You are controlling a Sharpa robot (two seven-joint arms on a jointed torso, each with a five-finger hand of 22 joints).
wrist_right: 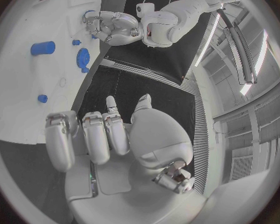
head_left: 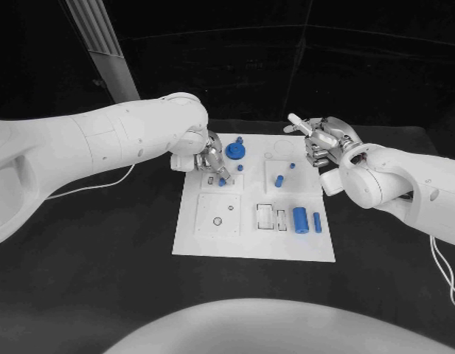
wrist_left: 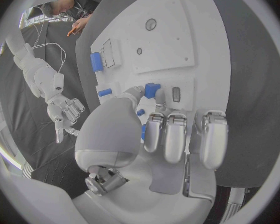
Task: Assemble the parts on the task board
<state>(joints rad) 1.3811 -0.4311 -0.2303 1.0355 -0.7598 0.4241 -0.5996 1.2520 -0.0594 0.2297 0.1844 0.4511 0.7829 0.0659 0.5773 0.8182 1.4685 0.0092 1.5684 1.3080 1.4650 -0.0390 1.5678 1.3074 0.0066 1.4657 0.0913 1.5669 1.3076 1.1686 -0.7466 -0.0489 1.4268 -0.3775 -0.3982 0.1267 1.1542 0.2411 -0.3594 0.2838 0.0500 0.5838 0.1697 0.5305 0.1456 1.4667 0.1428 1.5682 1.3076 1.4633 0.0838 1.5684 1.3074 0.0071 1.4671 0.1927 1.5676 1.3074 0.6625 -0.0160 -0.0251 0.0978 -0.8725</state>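
At the centre of the black table lies the task board, a flat white rectangular plate with shallow recesses and slots. Small blue parts sit on it: a gear-shaped part near the far edge, a short cylinder and a thin pin near the board's right edge, and a small peg towards the middle.

The left hand, silver and segmented, reaches over the board's far-left corner and pinches a small blue block at its fingertips, low over the board surface; the left wrist view shows this pinch plainly, beside a narrow slot.

The right hand hovers off the board's far-right corner, over bare table. The right wrist view shows its fingers curled inward with nothing between them. Bare table surrounds the board on all sides.
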